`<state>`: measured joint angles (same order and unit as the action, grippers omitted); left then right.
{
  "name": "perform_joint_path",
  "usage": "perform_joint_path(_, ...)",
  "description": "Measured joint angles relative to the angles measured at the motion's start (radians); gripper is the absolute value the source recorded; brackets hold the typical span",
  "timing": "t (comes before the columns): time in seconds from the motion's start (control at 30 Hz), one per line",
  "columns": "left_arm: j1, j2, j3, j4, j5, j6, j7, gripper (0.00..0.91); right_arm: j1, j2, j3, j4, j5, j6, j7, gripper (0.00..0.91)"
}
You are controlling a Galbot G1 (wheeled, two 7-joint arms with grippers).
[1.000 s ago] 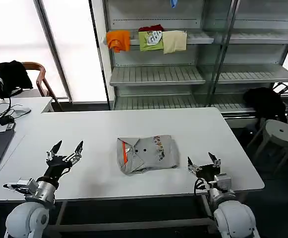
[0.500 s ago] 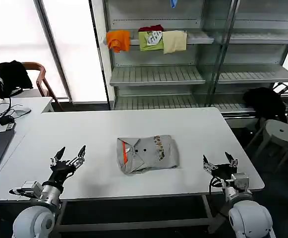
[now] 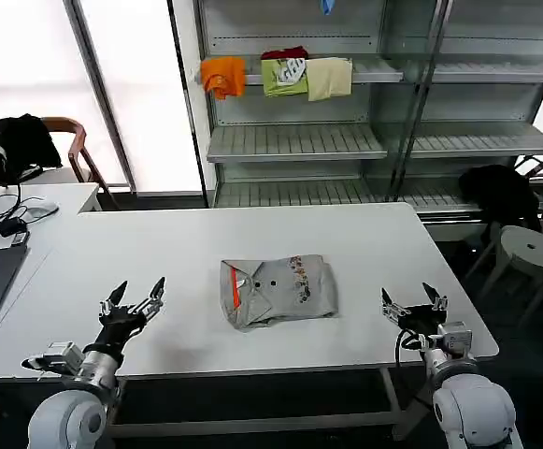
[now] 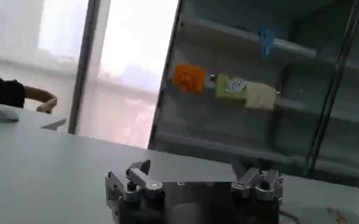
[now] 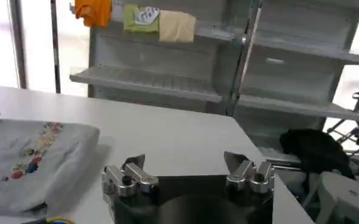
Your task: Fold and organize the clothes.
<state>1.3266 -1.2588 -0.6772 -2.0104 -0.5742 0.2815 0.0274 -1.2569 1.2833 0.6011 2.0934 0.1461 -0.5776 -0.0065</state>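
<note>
With the folded shirt (image 3: 278,290) lying at the worktop (image 3: 140,245) centre, the left tool (image 3: 135,299) at its 9 o'clock and the right tool (image 3: 414,305) at its 3 o'clock, both released and empty, should retract level and avoid snagging the folds.

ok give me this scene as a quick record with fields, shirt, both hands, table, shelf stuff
shirt: light grey shirt, folded into a compact rectangle, orange inner collar and chest print facing up
shirt location: middle of the white table, nothing touching it
left hand: left hand open, empty, near the table's front edge, apart from the shirt
right hand: right hand open, empty, near the table's front right corner, apart from the shirt
shelf: orange, lime-green and cream garments hang on the upper shelf behind the table
task state: shirt looks folded
</note>
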Motion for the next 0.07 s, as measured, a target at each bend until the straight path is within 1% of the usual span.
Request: perform_joint_path(0.07,0.0,0.0,-0.001,-0.001,-0.001,0.004,0.001,0.907,0.002,0.0,-0.001,-0.001,0.0,0.0,-0.004,0.907)
